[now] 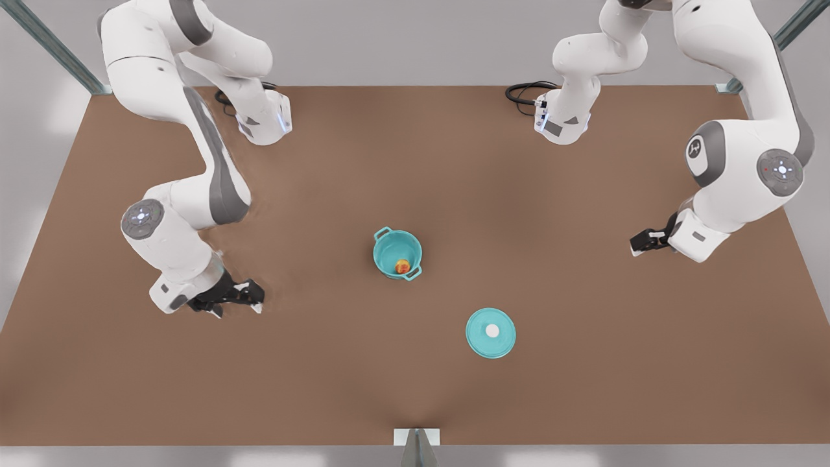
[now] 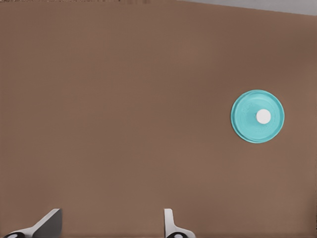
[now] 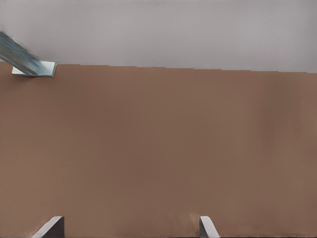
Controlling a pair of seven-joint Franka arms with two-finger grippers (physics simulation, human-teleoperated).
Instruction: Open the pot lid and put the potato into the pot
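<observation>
The pot (image 1: 397, 253) stands uncovered at mid-bench (image 1: 583, 389) with the potato (image 1: 403, 266) inside. The lid (image 1: 491, 333) lies flat nearby, knob up. Both tools wait well apart from the pot – left tool (image 1: 643, 243) wide, empty; right tool (image 1: 249, 299) wide, empty.

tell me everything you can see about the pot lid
The pot lid is a flat round teal disc with a raised rim and a small white knob at its centre. It lies flat on the brown table, knob up, off the pot and apart from it, nearer the front view's bottom right. Nothing touches it but the table; both grippers are away from it.
</observation>
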